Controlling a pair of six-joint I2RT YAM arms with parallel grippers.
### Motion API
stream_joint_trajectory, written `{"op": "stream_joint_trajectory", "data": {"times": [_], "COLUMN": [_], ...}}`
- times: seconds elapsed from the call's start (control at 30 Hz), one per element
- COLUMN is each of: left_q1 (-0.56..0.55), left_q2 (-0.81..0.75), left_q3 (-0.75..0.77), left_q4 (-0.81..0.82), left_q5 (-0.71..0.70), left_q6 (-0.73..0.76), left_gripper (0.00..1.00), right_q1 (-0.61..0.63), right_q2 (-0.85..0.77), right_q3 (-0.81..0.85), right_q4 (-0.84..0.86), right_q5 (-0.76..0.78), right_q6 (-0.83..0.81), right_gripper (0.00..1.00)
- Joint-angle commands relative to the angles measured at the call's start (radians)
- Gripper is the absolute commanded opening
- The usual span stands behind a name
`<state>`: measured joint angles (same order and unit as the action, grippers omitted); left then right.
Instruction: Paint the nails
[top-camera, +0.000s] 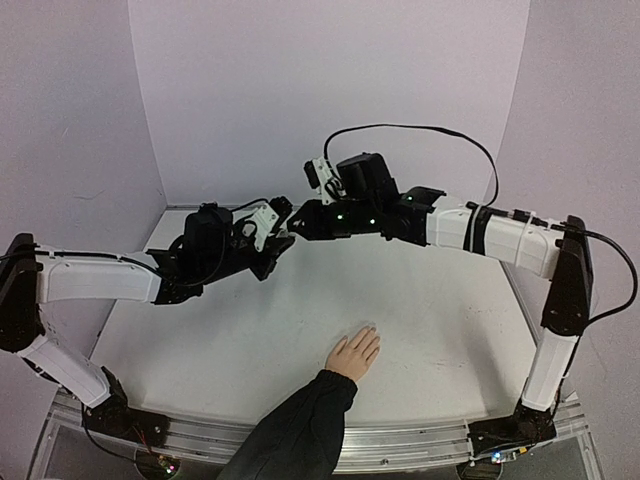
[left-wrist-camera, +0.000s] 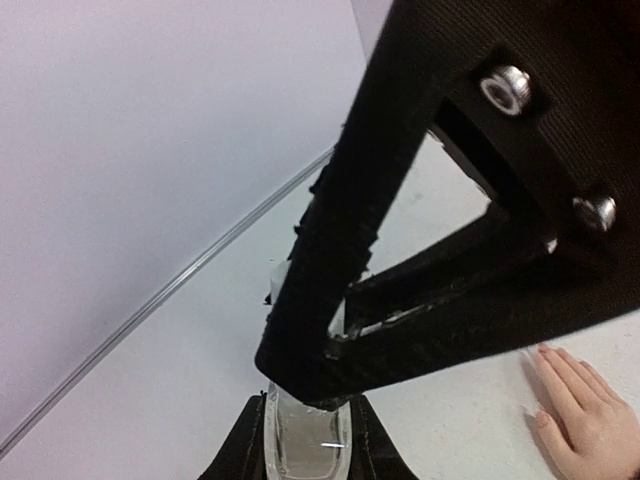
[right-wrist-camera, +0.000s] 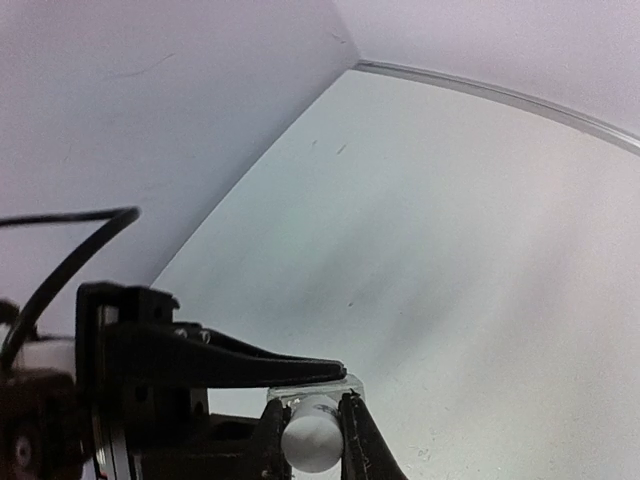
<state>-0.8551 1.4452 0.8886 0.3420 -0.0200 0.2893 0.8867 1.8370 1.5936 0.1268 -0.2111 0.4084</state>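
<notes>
A light-skinned hand (top-camera: 353, 353) with a dark sleeve (top-camera: 295, 430) lies flat on the white table near the front; its nails (top-camera: 370, 333) can be made out in the left wrist view. The hand also shows in the left wrist view (left-wrist-camera: 585, 420). Both grippers meet in the air at the back centre, well away from the hand. My left gripper (left-wrist-camera: 305, 405) is shut on the small clear bottle (left-wrist-camera: 305, 445). My right gripper (right-wrist-camera: 312, 405) is shut on the bottle's white cap (right-wrist-camera: 312, 440), with the clear bottle (right-wrist-camera: 330, 385) just beyond it. In the top view the left gripper (top-camera: 283, 238) and right gripper (top-camera: 300, 220) touch.
Pale walls close off the table at the back and both sides, meeting it along a metal strip (right-wrist-camera: 500, 95). A black cable (top-camera: 440, 135) loops above the right arm. The metal rail (top-camera: 420, 445) runs along the near edge.
</notes>
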Motion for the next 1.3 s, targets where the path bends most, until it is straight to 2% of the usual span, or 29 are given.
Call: {"op": "stream_joint_trajectory", "data": {"times": [0.0,0.13,0.23,0.37,0.4,0.5,0.53,0.67,0.73,0.8,0.9,0.97,1.1,1.27], "left_q1": [-0.07,-0.09,-0.095,-0.096,-0.096,-0.095,-0.094,-0.082,-0.064,-0.031,0.029,0.045,0.053,0.052], "left_q2": [0.001,-0.018,-0.048,-0.1,-0.112,-0.156,-0.173,-0.242,-0.28,-0.317,-0.349,-0.352,-0.347,-0.317], "left_q3": [0.102,0.037,-0.033,-0.128,-0.136,-0.143,-0.147,-0.145,-0.15,-0.153,-0.145,-0.124,-0.094,-0.063], "left_q4": [0.403,0.402,0.401,0.365,0.323,0.182,0.145,-0.012,-0.051,-0.064,-0.063,-0.064,-0.064,-0.064], "left_q5": [0.032,-0.02,-0.075,-0.148,-0.162,-0.202,-0.2,-0.142,-0.037,0.134,0.427,0.57,0.718,0.811], "left_q6": [0.077,0.048,-0.014,-0.115,-0.139,-0.202,-0.222,-0.293,-0.33,-0.36,-0.417,-0.434,-0.472,-0.52], "left_gripper": [0.0,0.0,0.0,0.0,0.0,0.0,0.0,0.0,0.0,0.0,0.0,0.0,0.0,0.0], "right_q1": [0.162,0.164,0.159,0.131,0.124,0.091,0.083,0.044,0.015,-0.024,-0.079,-0.08,-0.081,-0.075], "right_q2": [0.099,0.084,0.072,0.038,0.019,-0.054,-0.081,-0.184,-0.226,-0.264,-0.278,-0.265,-0.249,-0.225], "right_q3": [0.092,0.098,0.109,0.093,0.082,0.025,0.001,-0.087,-0.129,-0.173,-0.219,-0.209,-0.203,-0.196], "right_q4": [0.023,0.031,0.04,0.042,0.042,0.046,0.052,0.066,0.079,0.113,0.199,0.226,0.278,0.314], "right_q5": [0.133,0.198,0.195,0.144,0.144,0.125,0.108,-0.011,-0.106,-0.221,-0.507,-0.628,-0.767,-0.86], "right_q6": [0.297,0.318,0.298,0.261,0.249,0.198,0.171,0.022,-0.032,-0.07,-0.124,-0.163,-0.195,-0.198], "right_gripper": [0.0,0.0,0.09,0.32,0.36,0.57,0.67,0.89,0.92,0.96,0.96,0.95,0.85,0.76]}}
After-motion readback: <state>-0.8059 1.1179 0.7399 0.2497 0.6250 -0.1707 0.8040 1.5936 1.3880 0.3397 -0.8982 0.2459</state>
